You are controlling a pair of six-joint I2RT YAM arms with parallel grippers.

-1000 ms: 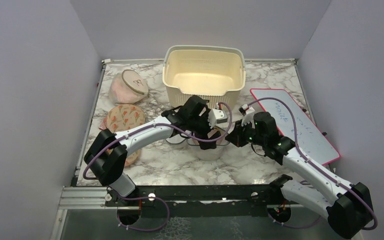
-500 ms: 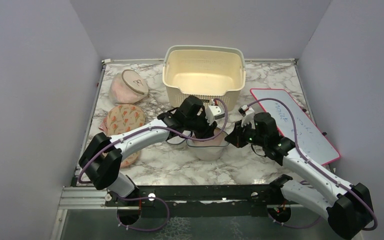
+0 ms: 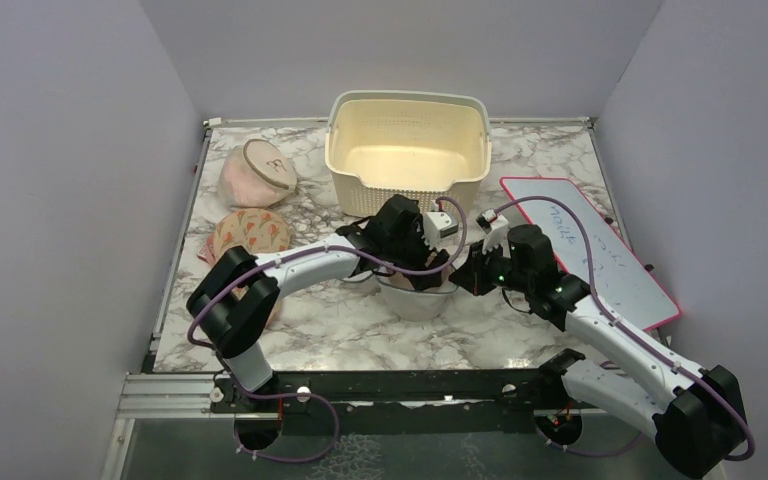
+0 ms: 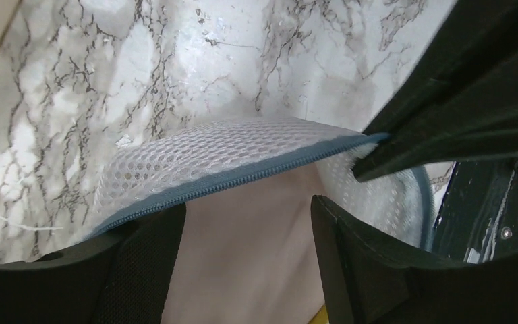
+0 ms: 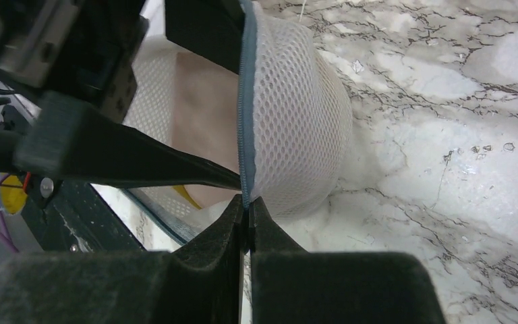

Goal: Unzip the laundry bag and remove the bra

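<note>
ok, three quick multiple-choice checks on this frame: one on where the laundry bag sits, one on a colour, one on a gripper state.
1. Where is the laundry bag?
A. on the marble table, just in front of the cream basket
B. on the whiteboard
C. at the table's far left corner

2. What colour is the bag's zip rim?
A. pink
B. grey
C. yellow

3. What is the right gripper doing?
A. open, above the whiteboard
B. open, touching nothing
C. shut on the zip rim

Answers:
1 A: the top view shows the bag on the marble, on the near side of the basket.
2 B: both wrist views show a grey zip band edging the white mesh.
3 C: in the right wrist view the fingertips meet, pinching the rim.
</note>
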